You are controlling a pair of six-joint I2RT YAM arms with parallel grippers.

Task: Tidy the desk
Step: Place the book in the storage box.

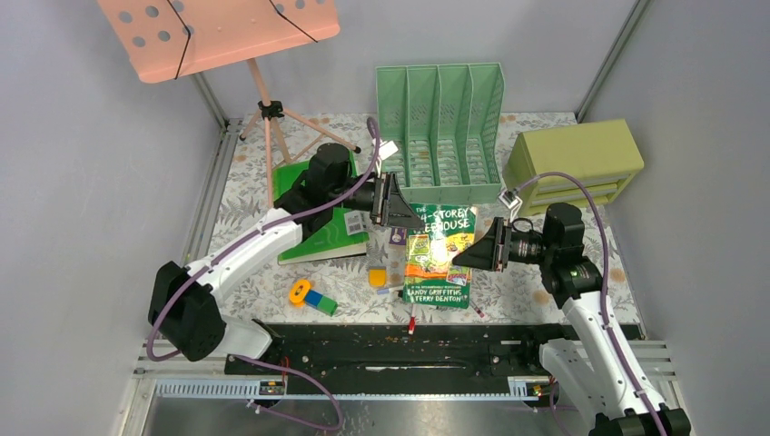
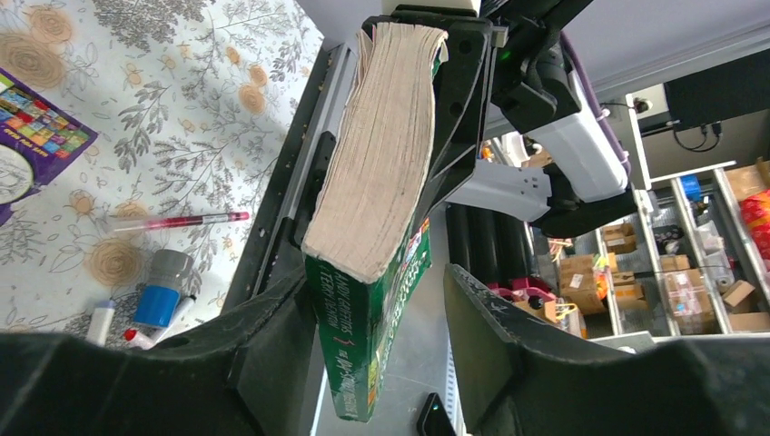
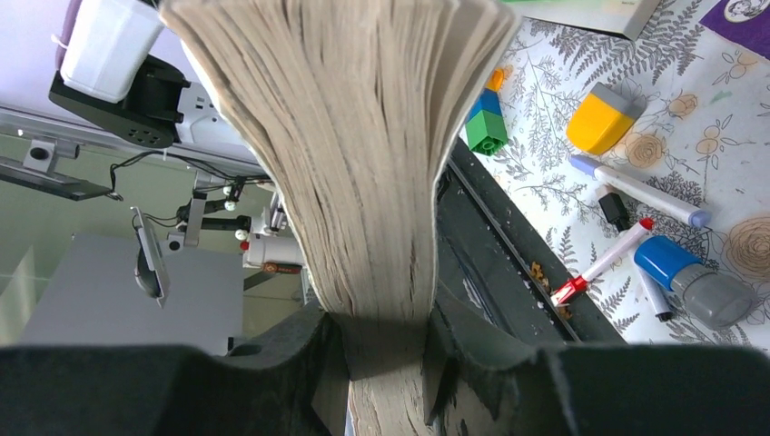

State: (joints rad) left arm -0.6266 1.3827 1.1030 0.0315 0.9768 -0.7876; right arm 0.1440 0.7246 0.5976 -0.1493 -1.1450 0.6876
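We see the desk (image 1: 522, 282) lying flat and level: rectangular top, pale cloth printed with grey-green ferns and orange flowers, metal rails framing it, clutter across middle and back, bare cloth near both sides

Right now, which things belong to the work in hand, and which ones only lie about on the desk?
In hand:
- treehouse book, clamped in the right gripper
- left gripper, open around its other end
- desk

Lying about:
- green book
- toy bricks
- red pen
- yellow object
- file rack
- drawer box
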